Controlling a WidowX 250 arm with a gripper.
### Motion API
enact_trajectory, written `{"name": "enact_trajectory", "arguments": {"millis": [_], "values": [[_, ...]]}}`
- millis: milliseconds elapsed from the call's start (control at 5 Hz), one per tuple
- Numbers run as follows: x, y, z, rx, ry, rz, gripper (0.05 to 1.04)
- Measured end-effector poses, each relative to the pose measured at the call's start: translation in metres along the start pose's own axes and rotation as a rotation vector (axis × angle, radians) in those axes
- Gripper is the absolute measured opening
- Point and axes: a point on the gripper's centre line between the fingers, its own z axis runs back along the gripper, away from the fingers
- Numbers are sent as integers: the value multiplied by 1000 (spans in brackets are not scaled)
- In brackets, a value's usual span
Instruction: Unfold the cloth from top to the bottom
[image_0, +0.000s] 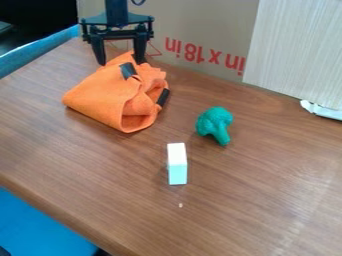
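Observation:
The black gripper (120, 59) hangs at the upper left of the camera view, its two fingers apart and pointing down over the back end of the cloth. The orange cloth (107, 95) lies bunched and folded on the left part of the table, with a raised peak near the right finger and a rolled fold at its front. Two dark patches mark the cloth, one near its top and one on its right side. Whether either fingertip touches the fabric, I cannot tell.
Right of the cloth lies a green toy broccoli (214, 124). A white and pale-blue block (177, 164) stands mid-table (267, 200). Behind the table are a cardboard panel (207, 25) and a light wood-grain board (294, 50), with a white piece (322, 110) at its foot.

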Motion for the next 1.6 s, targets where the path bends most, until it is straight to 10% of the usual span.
{"name": "enact_trajectory", "arguments": {"millis": [1000, 1600], "values": [[-2, -7, -23, 65, 1, 20, 951], [-4, -13, -26, 42, 24, 9, 174]]}}
